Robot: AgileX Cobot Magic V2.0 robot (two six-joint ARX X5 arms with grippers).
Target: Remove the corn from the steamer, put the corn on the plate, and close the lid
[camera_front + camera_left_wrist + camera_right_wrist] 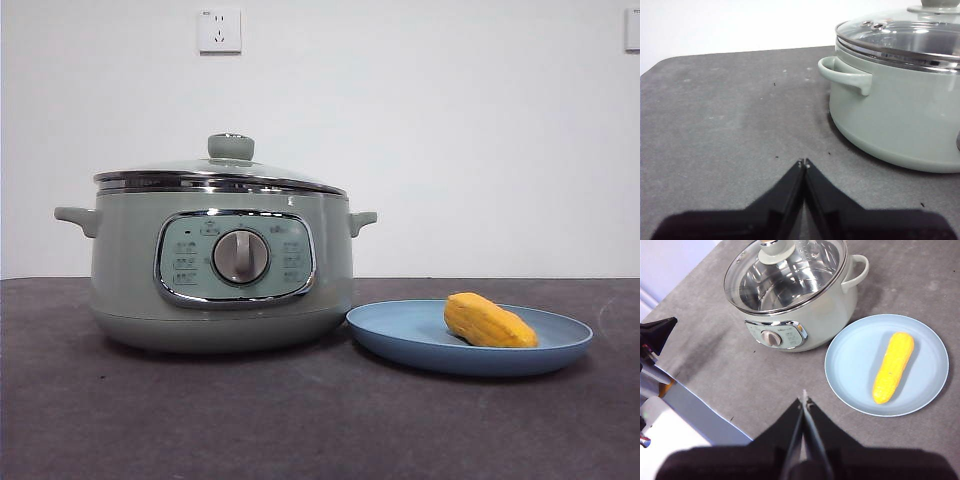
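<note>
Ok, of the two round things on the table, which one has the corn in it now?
The light-blue plate beside the steamer: the corn lies on it. Through the glass lid, the steamer shows only bare metal.

Dark grey table, matte, slightly mottled w/ pale scuffs and a few small dark specks visible in left wrist view. Two items sit directly on it: sage-green steamer and light-blue plate. Seen from the front, steamer is left of plate; plate rim sits just beside steamer's base, can't tell if touching. Right wrist view shows a thin gap btwn them. Steamer upright, control panel facing front cam. Plate flat on the surface. Table's rounded corner shows in left wrist view, well left of the steamer's handle.
</note>
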